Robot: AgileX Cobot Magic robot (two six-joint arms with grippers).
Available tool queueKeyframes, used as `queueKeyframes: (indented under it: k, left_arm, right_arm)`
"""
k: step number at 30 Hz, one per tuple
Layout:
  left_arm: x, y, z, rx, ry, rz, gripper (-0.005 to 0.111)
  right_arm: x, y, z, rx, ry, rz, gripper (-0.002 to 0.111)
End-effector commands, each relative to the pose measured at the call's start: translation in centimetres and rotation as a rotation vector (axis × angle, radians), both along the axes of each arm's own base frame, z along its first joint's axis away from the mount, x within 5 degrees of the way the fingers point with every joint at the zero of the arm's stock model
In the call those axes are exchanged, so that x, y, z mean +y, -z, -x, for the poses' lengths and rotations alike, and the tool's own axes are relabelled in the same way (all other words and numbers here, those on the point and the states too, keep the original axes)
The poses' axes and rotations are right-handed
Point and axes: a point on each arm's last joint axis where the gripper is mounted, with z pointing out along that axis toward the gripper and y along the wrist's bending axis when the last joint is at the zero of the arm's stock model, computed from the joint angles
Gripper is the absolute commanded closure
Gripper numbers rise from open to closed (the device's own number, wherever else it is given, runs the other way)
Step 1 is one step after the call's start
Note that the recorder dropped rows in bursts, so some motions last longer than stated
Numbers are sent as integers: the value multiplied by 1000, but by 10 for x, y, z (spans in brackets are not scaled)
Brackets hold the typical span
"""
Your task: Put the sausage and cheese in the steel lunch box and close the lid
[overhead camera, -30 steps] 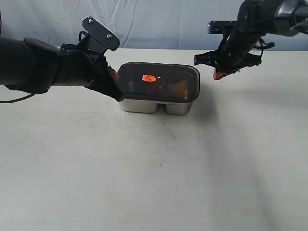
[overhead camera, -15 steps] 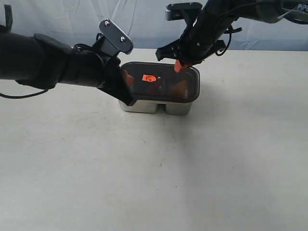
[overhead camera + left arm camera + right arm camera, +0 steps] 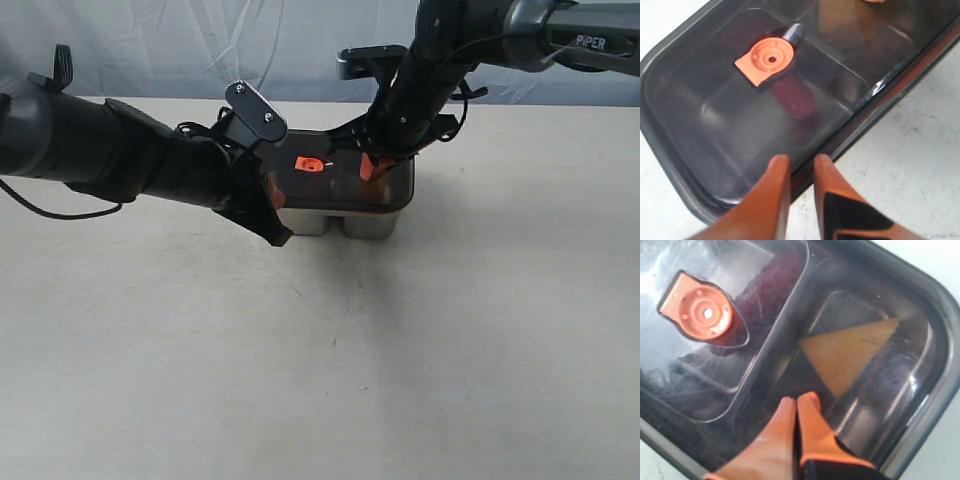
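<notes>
The dark translucent lid lies on the steel lunch box, its orange valve on top. Through the lid the right wrist view shows the yellow-orange cheese in one compartment and the dark red sausage under the valve in the other. My right gripper is shut, tips pressed onto the lid near the divider, also seen from outside. My left gripper is narrowly open over the lid's front rim near its left corner, with nothing clamped.
The box stands on a pale table before a wrinkled white backdrop. The left arm stretches low over the table from the left. From the upper right the right arm comes down over the box.
The right gripper swung in from the right and came down onto the lid. The left gripper slid along the lid's edge toward the box's front. The lid stayed put.
</notes>
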Motion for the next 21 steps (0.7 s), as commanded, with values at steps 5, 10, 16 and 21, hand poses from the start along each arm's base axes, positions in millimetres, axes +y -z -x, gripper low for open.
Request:
queueKeyframes:
  k: [5,10,16,21]
  left_arm:
    - [8,-59,7,-132,-60,83,89]
    - [17,-105,24,-226,-76,156,91]
    - [59,-148,76,-363,-214,206,107]
    - [95,-177,141,-377,-341,461,107]
  right_arm:
    - [-5,-41,4,-117,28,-57,109]
    - [-17,-85,16,-171,49,-49,109]
    - [-62,-141,77,-280,96,-26,109]
    - [-103,-169,162,-350,124,-119,109]
